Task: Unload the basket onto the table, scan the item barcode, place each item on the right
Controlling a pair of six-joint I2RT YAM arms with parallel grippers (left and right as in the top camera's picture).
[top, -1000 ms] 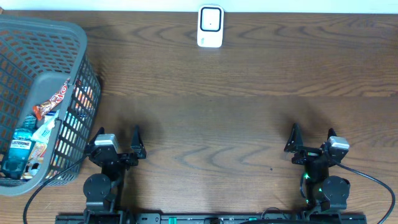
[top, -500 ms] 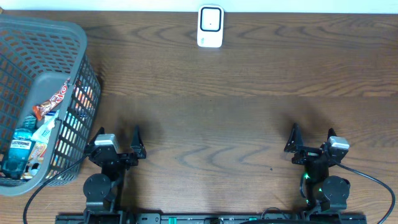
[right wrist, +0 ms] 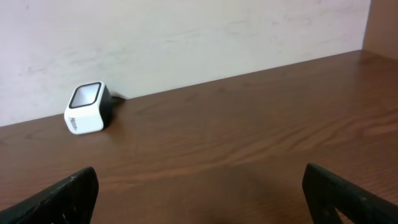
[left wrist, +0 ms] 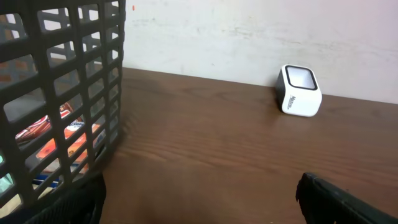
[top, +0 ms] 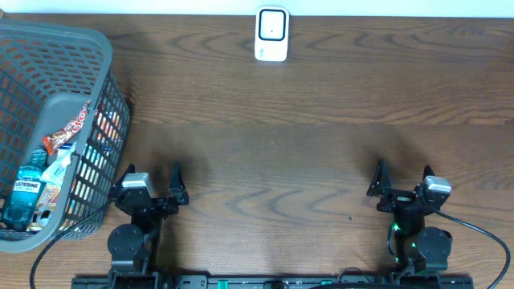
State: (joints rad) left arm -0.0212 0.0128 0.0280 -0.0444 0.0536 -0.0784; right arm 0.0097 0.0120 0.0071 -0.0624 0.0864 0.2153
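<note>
**Both end effectors spread and empty at the near edge; goods in the basket, scanner at the far edge**

The dark brown wood-grain surface (top: 281, 144) carried a grey plastic lattice basket (top: 104, 72) at its left side and a white box-shaped barcode scanner (top: 271, 34) at the middle of its far edge, the two well apart. The scanner had a dark square window in its upper face. In the left wrist view it (left wrist: 300, 91) stood far and to the right, in front of a pale wall. In the right wrist view it (right wrist: 87, 107) stood far and to the left.

The goods to be scanned lay inside the basket, in its near part. A white-labelled blue-green bottle (top: 24, 193) lay nearest, a white packet (top: 60, 168) lay just beside it, and a red-and-white snack wrapper (top: 68, 128) lay beyond those, against the right-hand wall. More orange and red packaging showed through the lattice. In the left wrist view the basket wall (left wrist: 62, 81) filled the left of the frame.

The left end effector (top: 151, 175) sat at the near edge, just to the right of the basket, with its jaws spread wide and nothing between them. One dark fingertip showed in each bottom corner of its own camera view, with bare wood between the two. The right end effector (top: 403, 172) sat at the near edge on the right side, likewise spread wide and holding nothing, well apart from both the basket and the scanner. A black cable (top: 478, 233) curved from the right arm's base towards the near right corner.
</note>
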